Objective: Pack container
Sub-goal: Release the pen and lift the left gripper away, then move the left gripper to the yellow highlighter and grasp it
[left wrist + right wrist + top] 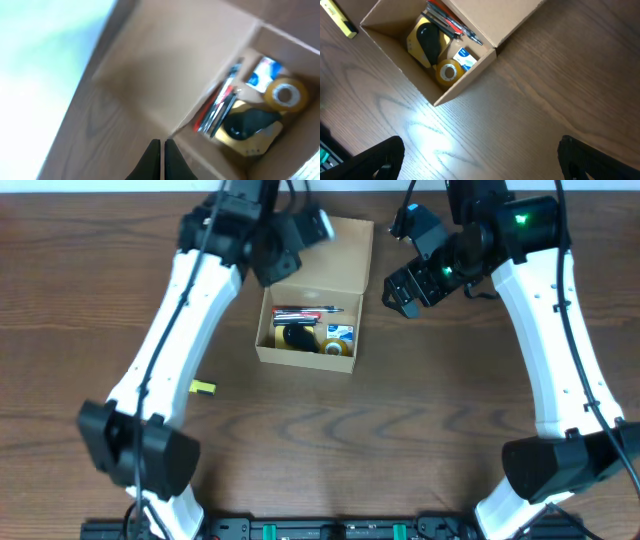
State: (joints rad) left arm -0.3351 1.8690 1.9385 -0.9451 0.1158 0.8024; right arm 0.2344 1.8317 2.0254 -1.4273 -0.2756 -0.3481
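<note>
Box (340, 265) sits open on the table (400, 430), flap folded back, pens (452, 22) and a tape roll (448, 71) inside. Your left gripper (161, 147) is pinched fully closed on nothing, over the flap. Your right gripper (396, 294) hangs spread wide and empty beside the box.

The overhead view is evenly and softly lit from above, reasonably sharp; the dark bench (400, 430) shows only a faint sheen and weak, diffuse shadows beneath the arms; a green lamp (520, 220) glows on the right arm (545, 310). The left wrist view is badly blurred throughout; its upper left corner is washed out to pale bluish white; the container (190, 60) reads as smeared tan. The right wrist view is clearer; a bright glare patch lies on the wood near the lower left; the box interior sits in mild shade.
</note>
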